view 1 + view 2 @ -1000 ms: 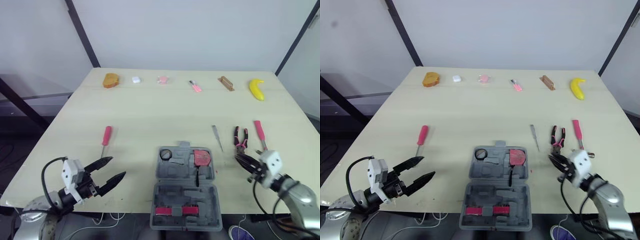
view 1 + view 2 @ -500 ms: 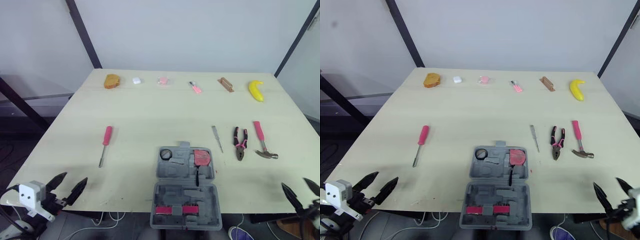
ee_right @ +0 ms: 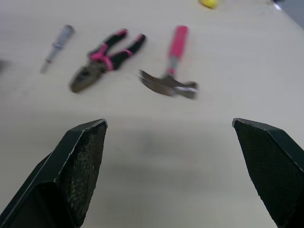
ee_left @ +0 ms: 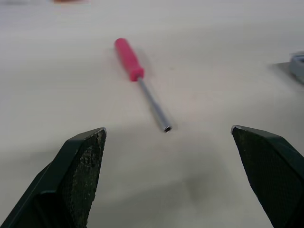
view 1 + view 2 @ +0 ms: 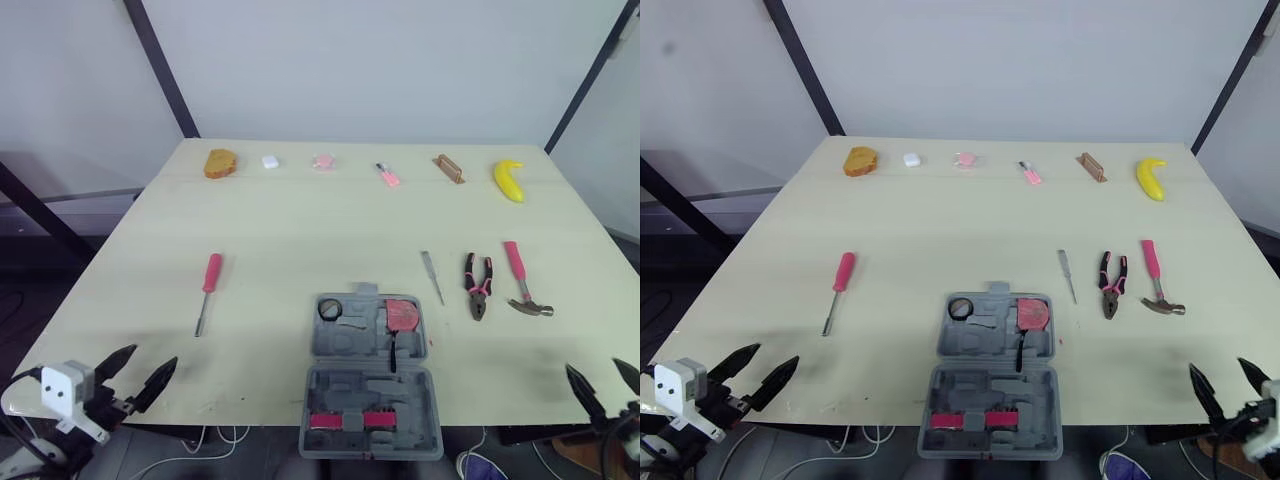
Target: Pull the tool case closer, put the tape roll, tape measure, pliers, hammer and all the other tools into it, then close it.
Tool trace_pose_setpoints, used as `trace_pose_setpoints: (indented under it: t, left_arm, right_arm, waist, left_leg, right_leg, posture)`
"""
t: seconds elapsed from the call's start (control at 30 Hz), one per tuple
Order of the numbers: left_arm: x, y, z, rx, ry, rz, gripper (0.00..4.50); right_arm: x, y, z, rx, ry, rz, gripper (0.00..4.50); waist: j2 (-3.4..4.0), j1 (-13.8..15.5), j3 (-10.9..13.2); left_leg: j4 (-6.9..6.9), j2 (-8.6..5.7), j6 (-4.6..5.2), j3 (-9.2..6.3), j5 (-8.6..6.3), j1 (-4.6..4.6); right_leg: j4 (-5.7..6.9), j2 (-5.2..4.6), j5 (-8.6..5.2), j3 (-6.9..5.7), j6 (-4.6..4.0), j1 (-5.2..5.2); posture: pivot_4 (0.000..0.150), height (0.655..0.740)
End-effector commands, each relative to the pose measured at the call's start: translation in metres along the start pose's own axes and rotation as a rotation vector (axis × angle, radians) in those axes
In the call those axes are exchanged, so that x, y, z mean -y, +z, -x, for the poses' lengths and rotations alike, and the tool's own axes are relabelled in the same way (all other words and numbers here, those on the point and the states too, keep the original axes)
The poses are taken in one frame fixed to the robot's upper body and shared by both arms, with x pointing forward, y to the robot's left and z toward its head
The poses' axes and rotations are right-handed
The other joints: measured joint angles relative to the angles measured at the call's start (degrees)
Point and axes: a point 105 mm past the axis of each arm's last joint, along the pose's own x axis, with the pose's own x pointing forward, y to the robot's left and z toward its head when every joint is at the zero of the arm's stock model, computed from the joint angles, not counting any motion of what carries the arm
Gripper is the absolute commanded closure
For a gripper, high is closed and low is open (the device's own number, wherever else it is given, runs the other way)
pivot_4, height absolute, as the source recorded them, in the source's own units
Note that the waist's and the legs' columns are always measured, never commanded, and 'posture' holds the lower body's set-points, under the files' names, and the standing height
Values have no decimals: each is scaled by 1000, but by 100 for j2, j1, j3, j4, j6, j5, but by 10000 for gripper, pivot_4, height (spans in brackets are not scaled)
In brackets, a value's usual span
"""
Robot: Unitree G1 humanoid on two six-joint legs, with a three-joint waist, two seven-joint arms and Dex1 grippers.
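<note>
Black jaws on both sides wide apart, drawn back to the table edge.

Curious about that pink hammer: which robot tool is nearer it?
Right. The right tool is at the near table edge close to the hammer; the left tool is far to the left, on the other side of the tool case.
</note>
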Motion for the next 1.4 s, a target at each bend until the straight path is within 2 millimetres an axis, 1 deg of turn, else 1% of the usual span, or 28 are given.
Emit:
trace_pose_setpoints:
  t: [0.03, 0.07, 0.13, 0.2, 0.27, 0.33, 0.4, 0.57, 0.7, 0.77, 0.83, 0.97, 1.07, 1.13, 1.3, 1.4]
  left_arm:
    - [13, 40, -29, 115, -104, -77, 0]
    - [18, 51, -38, 143, -144, -94, 0]
    - [32, 63, -49, 157, -233, -130, 0]
    - [47, 72, -58, 160, -323, -152, 0]
    - [63, 83, -69, 166, -426, -180, 0]
    - [77, 90, -75, 157, -517, -222, 0]
    - [90, 98, -81, 159, -599, -247, 0]
    - [117, 110, -90, 155, -762, -296, 0]
    - [134, 115, -95, 156, -850, -318, 0]
    - [145, 121, -97, 171, -900, -322, 0]
    - [155, 125, -98, 174, -950, -366, 0]
    - [162, 135, -99, 200, -976, -376, 0]
    - [167, 134, -99, 187, -1006, -391, 0]
    - [170, 136, -99, 190, -1011, -391, 0]
    - [173, 138, -99, 193, -1012, -398, 0]
    - [172, 139, -98, 196, -1005, -394, 0]
  right_arm:
    - [-22, 20, -30, 24, 43, 17, 410]
    - [-26, 24, -39, 27, 44, 10, 410]
    - [-32, 26, -49, 21, 41, 8, 410]
    - [-37, 28, -58, 13, 46, 1, 410]
    - [-44, 29, -71, 10, 38, -9, 410]
    - [-52, 33, -82, 25, 20, -52, 410]
    - [-62, 32, -93, 16, 4, -50, 410]
    - [-75, 23, -111, -30, -25, -69, 410]
    - [-76, 11, -123, -69, -101, -66, 410]
    - [-82, 5, -131, -78, -112, -73, 410]
    - [-84, 1, -136, -79, -127, -83, 410]
    - [-81, -5, -140, -91, -163, -102, 410]
    - [-77, -12, -147, -106, -212, -157, 410]
    - [-74, -16, -151, -116, -244, -169, 410]
    - [-74, -19, -160, -116, -263, -174, 410]
    - [-73, -25, -161, -136, -293, -166, 8420]
  waist:
    - [0, 14, 0]
    - [-2, 20, 0]
    - [-2, 25, 0]
    - [5, 20, -4]
    - [5, 14, -3]
    - [9, 1, -1]
    - [6, -5, 1]
    - [14, -2, 3]
    - [14, -4, 4]
    - [14, -7, 4]
    - [14, -7, 4]
    - [19, -9, 7]
    - [20, -23, 7]
    - [20, -39, 7]
    - [19, -37, 7]
    - [18, -41, 6]
  left_leg:
    - [0, -1, 0, -1, 0, 0]
    - [2, -1, -1, -3, 1, -2]
    - [8, -2, -2, -8, 2, -4]
    - [8, -7, -2, -8, 2, -5]
    - [2, -9, -2, -6, 1, -5]
    - [-2, -11, -2, -8, 1, -20]
    - [-3, -11, -2, -10, 1, -20]
    - [-2, -15, -3, -16, 1, -15]
    - [-1, -19, -3, -13, 1, -17]
    - [0, -21, -3, -15, 2, -18]
    - [0, -21, -3, -15, 2, -18]
    - [0, -21, -4, -13, 2, -18]
    - [0, -21, -4, -14, 2, -19]
    - [0, -19, -3, -13, 2, -16]
    - [1, -20, -4, -13, 2, -16]
    - [3, -20, -4, -12, 2, -16]
  right_leg:
    - [0, -1, 1, -1, 0, 0]
    - [1, -1, 1, -3, 0, 0]
    - [7, 0, 2, -7, 0, 0]
    - [6, 1, 6, -5, 6, 0]
    - [4, 2, 15, -5, 23, 0]
    - [1, 7, 14, -7, 23, -13]
    - [2, 15, 14, -8, 23, -13]
    - [12, 22, 14, -7, 21, -12]
    - [9, 21, 14, -5, 22, -12]
    - [10, 24, 14, -7, 23, -12]
    - [10, 24, 14, -7, 22, -12]
    - [10, 26, 14, -3, 23, -12]
    - [10, 26, 15, -4, 23, -12]
    - [11, 29, 15, -2, 23, -12]
    - [12, 29, 15, -2, 23, -12]
    - [13, 29, 16, 0, 24, -11]
  posture:
    - [1500, 7400]
    - [1500, 7400]
    - [1500, 7400]
    - [1500, 7400]
    - [1500, 7400]
    - [1500, 7400]
    - [1500, 7400]
    - [1500, 7400]
    - [1500, 7400]
    - [1500, 7400]
    - [1500, 7400]
    - [1500, 7400]
    - [1500, 7400]
    - [1500, 7400]
    - [1500, 7400]
    - [1500, 7400]
